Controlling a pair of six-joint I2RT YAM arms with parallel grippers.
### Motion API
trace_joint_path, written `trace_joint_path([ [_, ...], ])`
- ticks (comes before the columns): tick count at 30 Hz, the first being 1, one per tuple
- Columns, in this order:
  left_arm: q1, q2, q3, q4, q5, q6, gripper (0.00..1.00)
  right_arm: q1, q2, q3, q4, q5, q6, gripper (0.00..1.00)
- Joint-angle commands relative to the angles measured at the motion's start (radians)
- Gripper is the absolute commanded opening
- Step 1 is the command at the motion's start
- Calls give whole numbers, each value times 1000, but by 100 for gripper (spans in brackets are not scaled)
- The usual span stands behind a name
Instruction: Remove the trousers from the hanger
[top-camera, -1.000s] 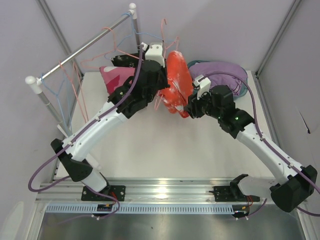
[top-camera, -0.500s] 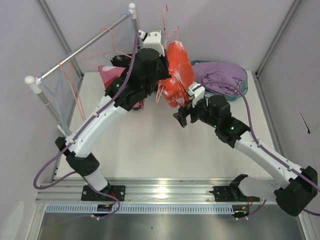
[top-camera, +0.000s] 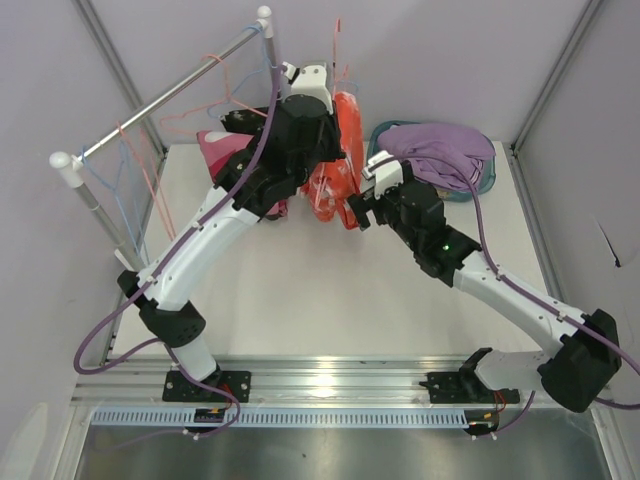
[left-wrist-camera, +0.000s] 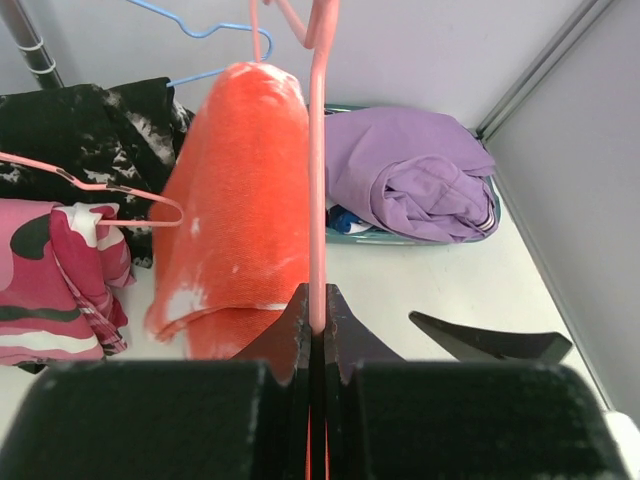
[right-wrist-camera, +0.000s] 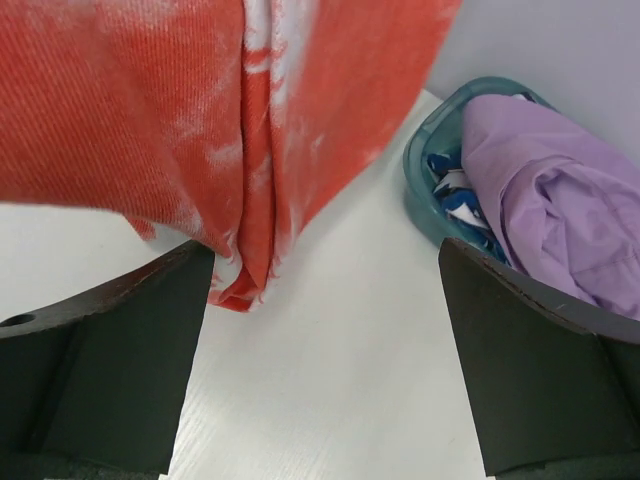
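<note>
The left gripper (left-wrist-camera: 317, 325) is clamping its jaws together on the thin pink wire hanger (left-wrist-camera: 318, 200), gripping the wire where it runs straight up from between the fingertips. The orange trousers with pale worn patches (left-wrist-camera: 245, 190) are hanging folded over this hanger, up off the white table (top-camera: 300, 290), with their lower hem dangling well above the tabletop.

The right gripper (right-wrist-camera: 325, 350) is holding its two dark fingers wide apart and gripping nothing. It is sitting beside the bottom of the orange trousers. In the right wrist view the hem is hanging close to one finger, but whether cloth and finger are touching cannot be told.

The plain lavender trousers (right-wrist-camera: 555, 190) are lying bunched on top of a round teal basin (right-wrist-camera: 425, 185) at the far right of the table. The blue-white-red patterned trousers (right-wrist-camera: 455, 195) are peeking out beneath them inside the basin.

To the left of the held hanger, the pink-magenta patterned trousers (left-wrist-camera: 50, 270) are hanging folded over another pink wire hanger (left-wrist-camera: 100, 185). The black trousers with white speckles (left-wrist-camera: 100, 130) are hanging just behind them.

A grey metal rail (top-camera: 165, 100) is standing along the far left side, carrying bare wire hangers, among them a blue one (left-wrist-camera: 190, 25).
</note>
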Motion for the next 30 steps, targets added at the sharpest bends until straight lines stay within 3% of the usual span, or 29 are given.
trace_joint_path([
  [1,2,-57,61,165,-14,-21,0,6,38,69,67,41,-79,99],
  [5,2,-57,62,159,-32,-14,0,6,27,26,139,-162,-71,100],
  [7,2,-60,60,156,-40,-11,0,6,23,20,145,-189,-51,99],
  [17,2,-57,57,157,-39,-24,0,6,-32,-32,136,-140,8,99],
  [30,2,-64,50,143,-26,-64,0,9,84,14,151,-95,28,99],
])
